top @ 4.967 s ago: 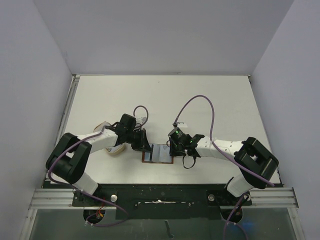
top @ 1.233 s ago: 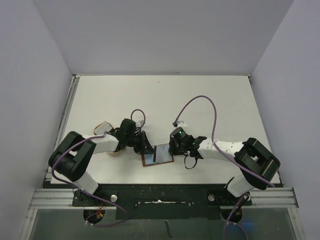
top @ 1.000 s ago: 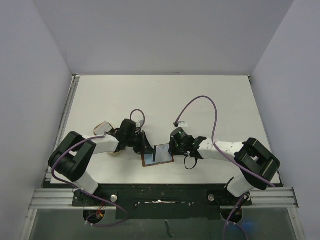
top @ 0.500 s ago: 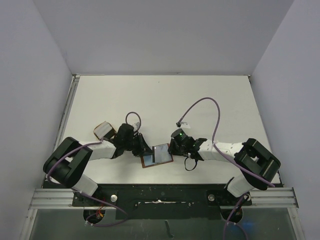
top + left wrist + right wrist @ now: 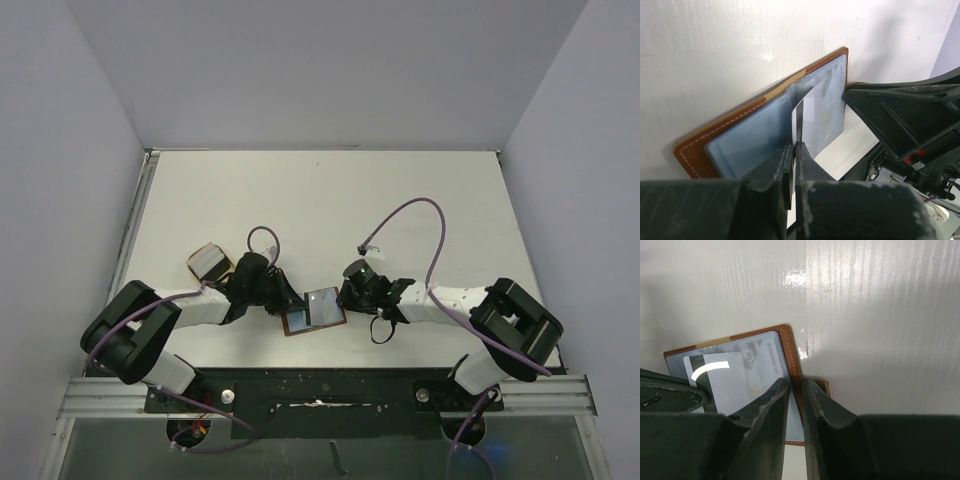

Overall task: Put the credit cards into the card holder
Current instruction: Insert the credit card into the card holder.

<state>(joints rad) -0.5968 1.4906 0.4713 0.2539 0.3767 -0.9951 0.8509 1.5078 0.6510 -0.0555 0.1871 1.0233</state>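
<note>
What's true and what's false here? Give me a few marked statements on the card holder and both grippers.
1. The card holder lies open. True.
2. The left gripper is empty. False: it is shut on a credit card, whose far end is at the holder's pocket.
3. The right gripper clamps the card holder's edge. True.
4. The card holder sits at the far edge of the table. False: it lies near the arms, between both grippers.

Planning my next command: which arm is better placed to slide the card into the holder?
Left: the left gripper holds the credit card at the pocket of the card holder; the right gripper clamps that holder's edge, steadying it.
</note>
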